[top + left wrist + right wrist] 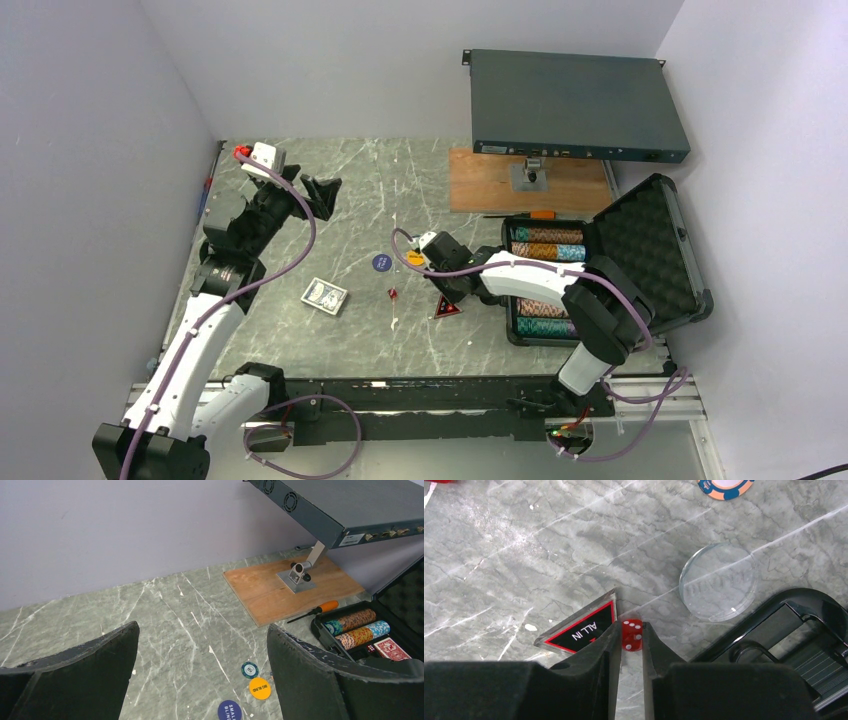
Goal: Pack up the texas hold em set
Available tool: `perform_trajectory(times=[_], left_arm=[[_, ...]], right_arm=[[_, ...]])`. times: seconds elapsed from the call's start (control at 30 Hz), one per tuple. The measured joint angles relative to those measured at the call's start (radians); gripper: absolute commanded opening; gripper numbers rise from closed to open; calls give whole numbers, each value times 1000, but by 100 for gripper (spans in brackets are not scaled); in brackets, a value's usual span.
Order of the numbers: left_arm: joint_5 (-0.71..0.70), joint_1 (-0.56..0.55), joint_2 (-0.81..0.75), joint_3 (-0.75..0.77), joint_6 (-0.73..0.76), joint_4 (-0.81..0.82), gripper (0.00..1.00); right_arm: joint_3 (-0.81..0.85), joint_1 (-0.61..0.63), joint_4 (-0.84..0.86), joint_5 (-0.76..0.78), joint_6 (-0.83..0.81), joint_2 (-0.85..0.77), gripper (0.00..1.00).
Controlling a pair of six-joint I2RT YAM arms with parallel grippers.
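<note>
Right claw: your fingertips are pinched on a small red die, one pad on each side.
ALL IN triangle: flat on the table just beside the left fingertip, apparently outside the grip.
Case: open, on that claw's right, lid leaning away.
Next move, as I judge it: carry the die rightward; your right arm is much nearer.
Left claw: spread wide, holding nothing, well apart at far left.
</note>
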Motion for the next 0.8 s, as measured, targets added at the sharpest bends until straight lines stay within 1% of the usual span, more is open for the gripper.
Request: perform_trajectory(times=[0.13,0.23,0.27,0.33,0.47,0.57,0.73,0.8], left_arm=[[0,0,0,0,0,0,99],[0,0,0,0,0,0,99],[0,0,0,0,0,0,99],[0,0,0,0,0,0,99],[0,0,0,0,0,0,99],[0,0,0,0,0,0,99],[3,0,0,0,-3,0,99],[4,0,0,0,-4,0,99]], right_arm=[[-5,0,12,-3,4,-1,17],[-26,0,8,0,7,-2,12],[-32,0,9,3,8,-3,13],[-43,0,9,16,14,-14,20],[-46,0,9,48,30,-43,27],[-46,-3,-6,72,58,-64,38],[-46,-12,-42,102,148,-119,54],[-46,-15,-45,105,179,-132,55]])
